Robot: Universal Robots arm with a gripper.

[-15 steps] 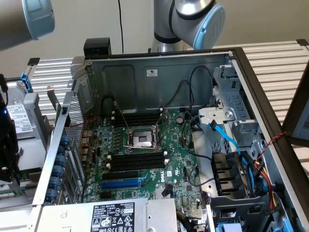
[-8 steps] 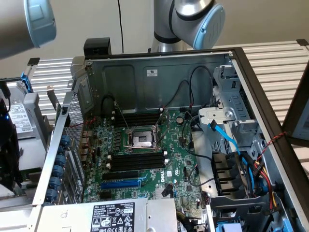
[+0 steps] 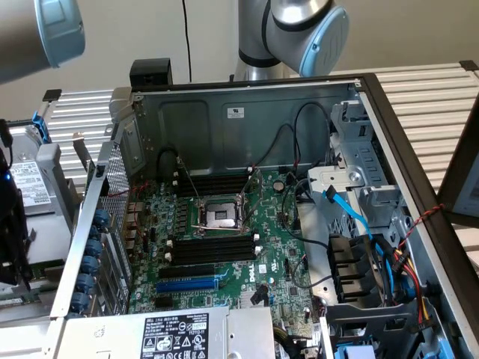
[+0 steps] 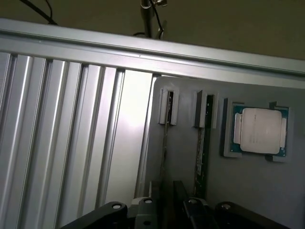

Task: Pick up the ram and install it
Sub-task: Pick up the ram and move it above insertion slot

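Two ram sticks stand on edge in clips on a grey holder plate (image 4: 183, 191): one thin stick (image 4: 164, 148) and a green one (image 4: 205, 152) beside it. My gripper (image 4: 167, 210) hovers over the thin stick, open, with a dark fingertip (image 4: 145, 206) on either side of the stick's line and nothing gripped. In the exterior view the dark gripper (image 3: 9, 224) hangs at the exterior view's left edge, outside the computer case. The motherboard's black memory slots (image 3: 213, 248) beside the CPU socket (image 3: 222, 217) are bare.
A loose processor (image 4: 259, 131) lies in a frame on the same plate, beside the green stick. The plate rests on a ribbed aluminium table (image 4: 71, 143). The open case (image 3: 247, 120) has steel walls, a blue slot (image 3: 187, 284), drive cage and cables (image 3: 359, 224).
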